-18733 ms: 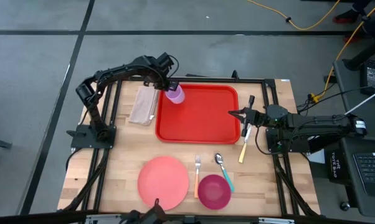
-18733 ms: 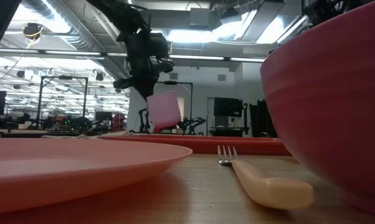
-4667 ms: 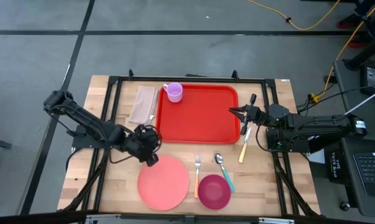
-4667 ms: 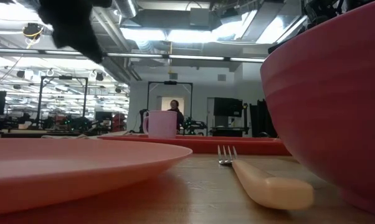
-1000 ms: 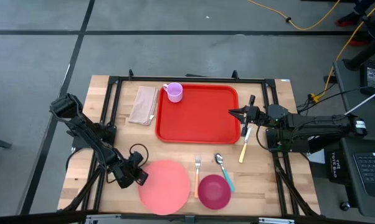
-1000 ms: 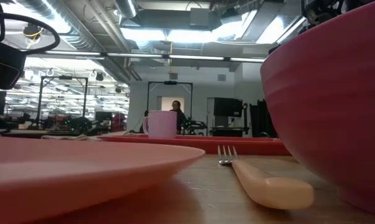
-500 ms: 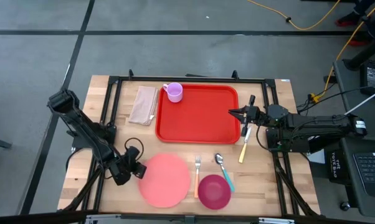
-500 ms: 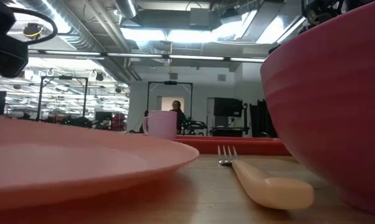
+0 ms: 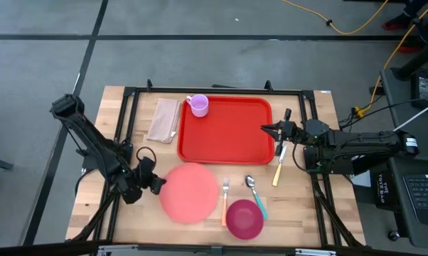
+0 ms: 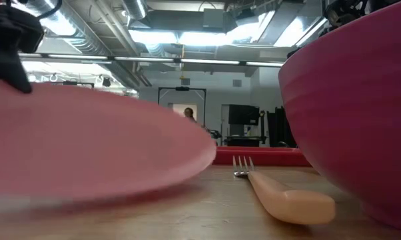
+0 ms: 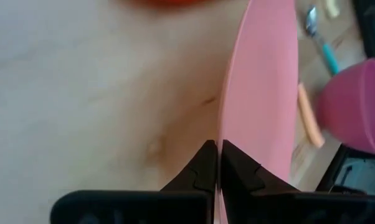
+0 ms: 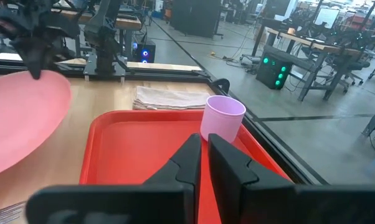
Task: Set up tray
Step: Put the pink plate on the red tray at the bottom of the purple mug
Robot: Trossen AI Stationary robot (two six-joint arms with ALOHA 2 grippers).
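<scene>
Now my left gripper (image 9: 156, 183), clamped thin on the plate's (image 9: 190, 193) left rim, has lifted it: a second ago it lay flat, and in the low view it now rides clear of the table beside the fork (image 10: 280, 193) and bowl (image 9: 244, 219). I judge it's bound for the tray (image 9: 227, 130), farther back, holding only the cup (image 9: 198, 105). My right gripper (image 9: 266, 129) waits at the tray's right edge, fingers together, empty.

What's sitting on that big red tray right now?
Only a small purple cup, standing upright in a far corner of the tray. The rest of the tray shows bare red. The pink plate, gripped at its rim by the left gripper, is not on it.
</scene>
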